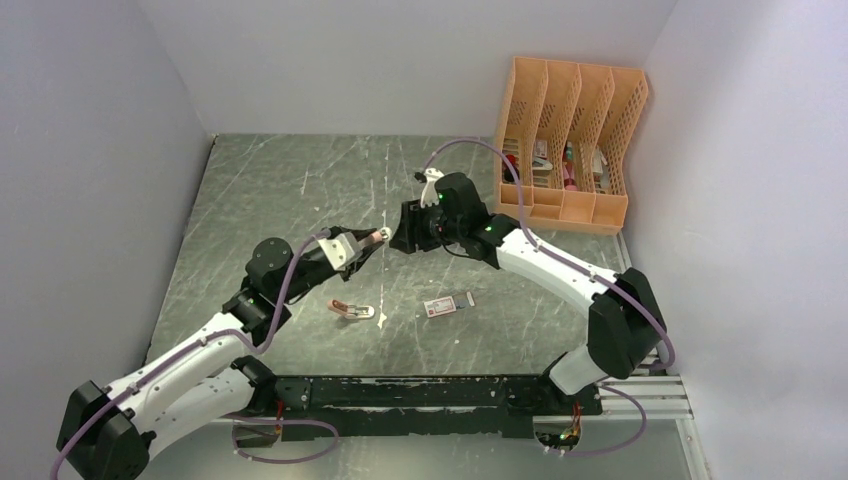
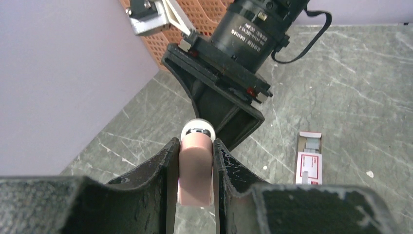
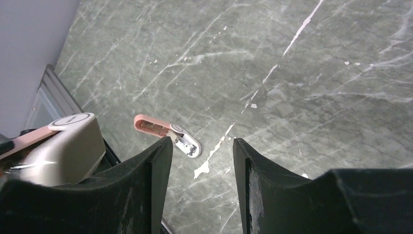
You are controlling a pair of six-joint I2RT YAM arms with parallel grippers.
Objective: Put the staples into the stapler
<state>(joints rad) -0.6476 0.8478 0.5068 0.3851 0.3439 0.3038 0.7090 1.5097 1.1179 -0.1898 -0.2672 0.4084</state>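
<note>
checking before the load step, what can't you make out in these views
Left wrist: fingers of the left gripper cover the sides of the held stapler; its magazine is hidden.
Top: staple box too small to count strips.
Top: the organizer hides most of its contents behind lattice walls.
Top: second stapler too small to tell whether loaded.

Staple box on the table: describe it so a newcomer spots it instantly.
On the grey marbled table, look just ahead of the middle of the black base rail. The staple box lies flat there, right of the open pink stapler: the only red-and-white rectangle, grey tray showing at one end.
</note>
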